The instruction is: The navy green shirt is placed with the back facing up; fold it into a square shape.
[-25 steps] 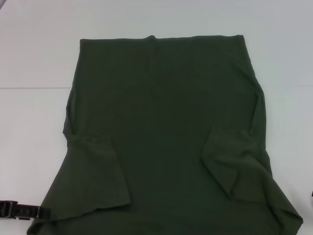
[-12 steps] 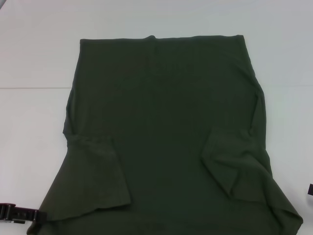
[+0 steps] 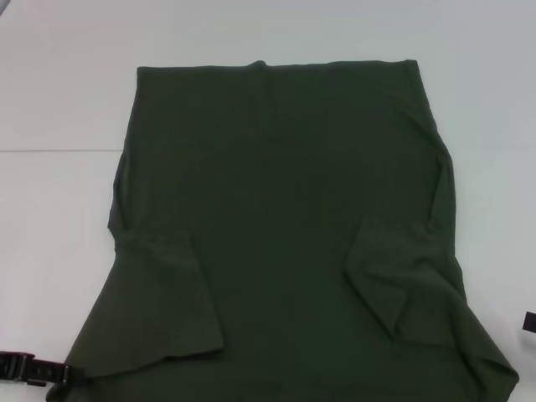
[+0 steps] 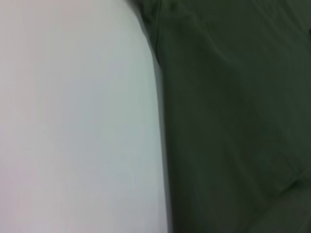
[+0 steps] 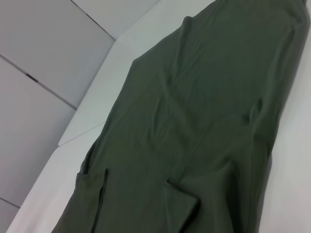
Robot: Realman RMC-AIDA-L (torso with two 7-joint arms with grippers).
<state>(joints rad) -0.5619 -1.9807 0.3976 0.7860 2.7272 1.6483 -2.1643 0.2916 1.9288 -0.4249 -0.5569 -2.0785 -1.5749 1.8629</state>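
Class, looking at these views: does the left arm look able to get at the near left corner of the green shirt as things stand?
Probably yes. The left gripper sits at the near left, right beside the navy green shirt where its folded-in left sleeve lies. Only bare white table surrounds it, and nothing lies between.

The black and dark-red left hand (image 3: 33, 369) has drawn back along the near left edge of the head view. A second ago it reached about as far as the near left corner of the large dark olive-green short-sleeved shirt of soft matte fabric (image 3: 285, 234); half a second ago it lay a little lower and further left; now its tip lies just at that corner's edge, close to the picture's bottom. At the far right edge, a small dark piece of the right hand (image 3: 530, 322) has come into view beside the shirt's near right side, higher than half a second ago.
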